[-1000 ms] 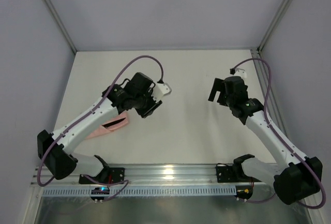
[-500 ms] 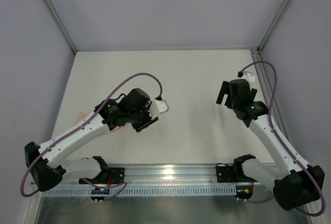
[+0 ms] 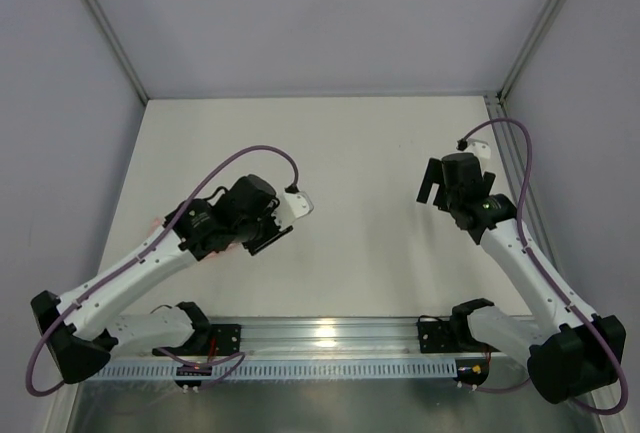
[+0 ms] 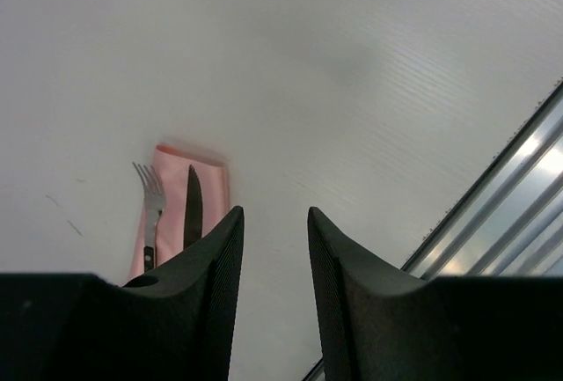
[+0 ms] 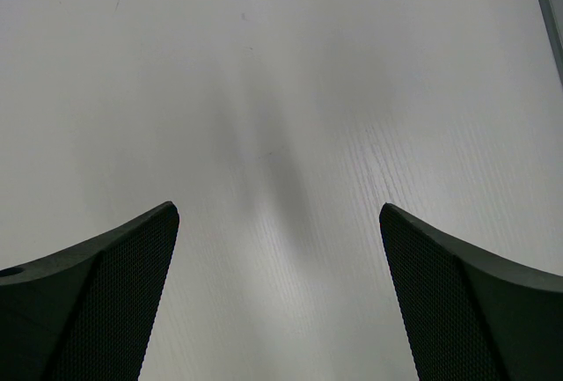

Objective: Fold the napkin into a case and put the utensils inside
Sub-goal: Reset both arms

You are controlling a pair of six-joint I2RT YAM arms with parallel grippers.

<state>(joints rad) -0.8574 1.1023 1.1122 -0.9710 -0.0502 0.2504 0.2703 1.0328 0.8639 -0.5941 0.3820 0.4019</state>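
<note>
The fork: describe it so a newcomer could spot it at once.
In the left wrist view, a salmon-pink case lies on the white table near the left gripper. Along it, the fork is leftmost, with pale tines, unlike the dark pointed knife beside it.

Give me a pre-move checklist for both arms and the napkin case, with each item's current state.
1. Left gripper empty, fingers apart: ok.
2. Right gripper empty, fingers wide apart: ok.
3. Fork and knife lying side by side on the case: ok.
4. Both tucked inside the case: cannot tell; their lower ends are hidden behind the left fingers.
5. Right gripper away from the case: ok.
</note>
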